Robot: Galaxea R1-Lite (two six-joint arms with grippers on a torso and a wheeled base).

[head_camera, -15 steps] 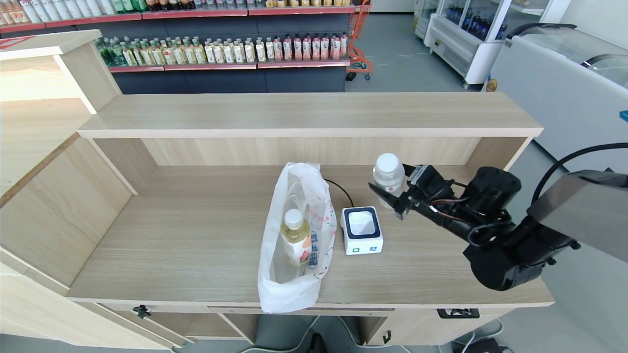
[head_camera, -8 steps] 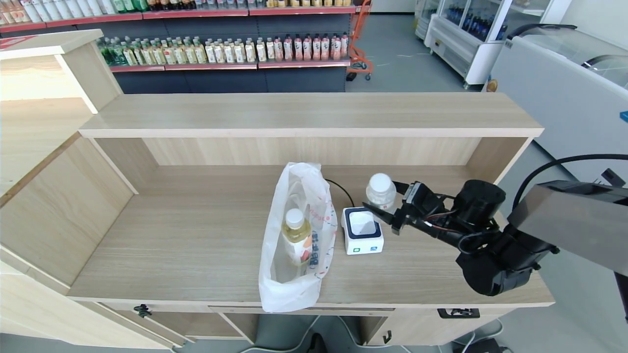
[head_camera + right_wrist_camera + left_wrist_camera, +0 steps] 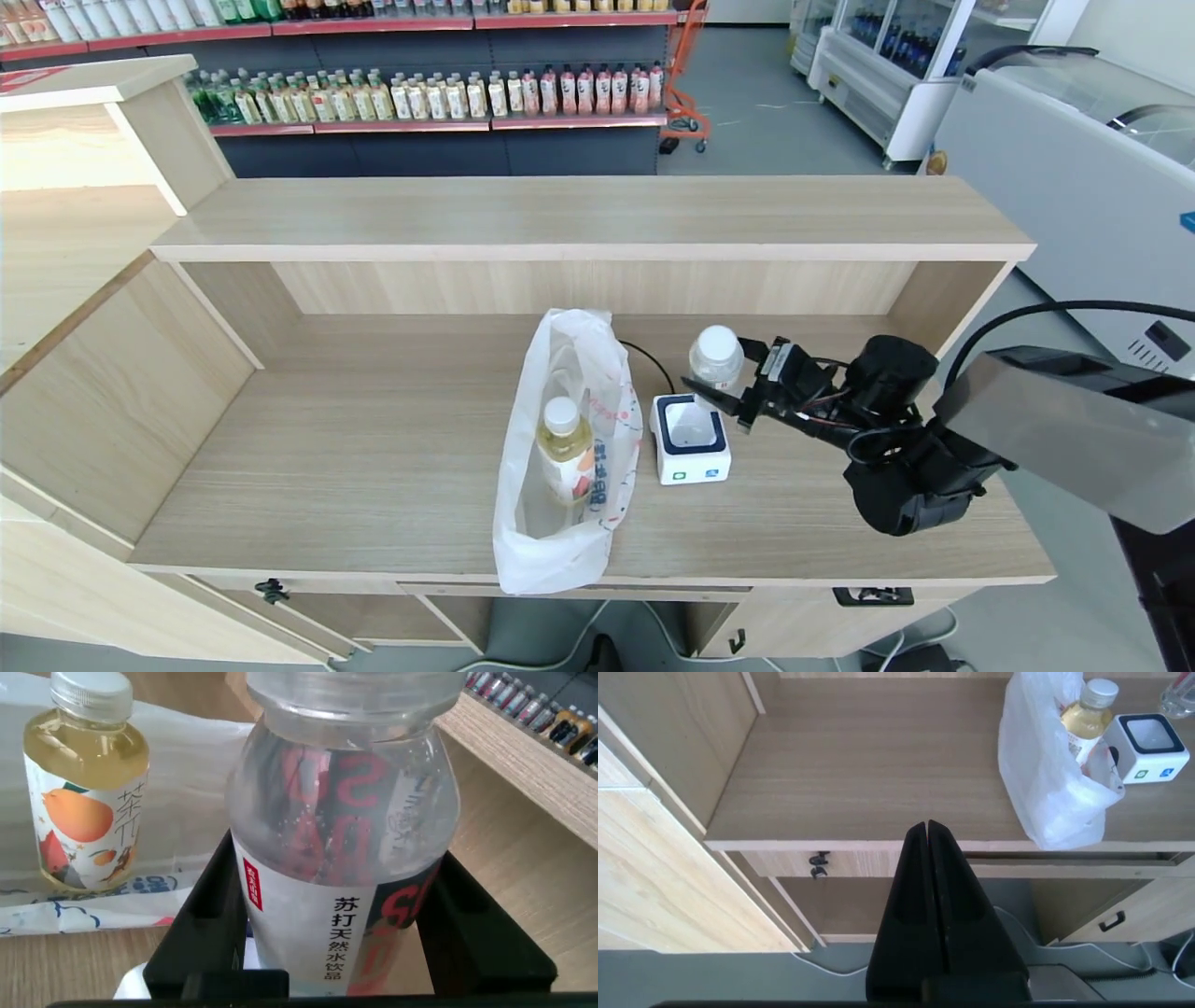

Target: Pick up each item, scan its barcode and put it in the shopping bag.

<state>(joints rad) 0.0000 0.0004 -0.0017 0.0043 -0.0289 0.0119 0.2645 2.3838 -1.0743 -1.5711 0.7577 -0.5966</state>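
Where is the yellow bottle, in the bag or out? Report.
In: the yellow bottle stands inside the shopping bag, plastic around its sides.

head view looks steeply down over the whole counter [image 3: 373,448], with shelves [image 3: 420,93] at the frame's top. left wrist view faces the counter's front edge from farther back. right wrist view sits tight against the clear bottle [image 3: 346,859]. all three share the shopping bag [image 3: 551,551].
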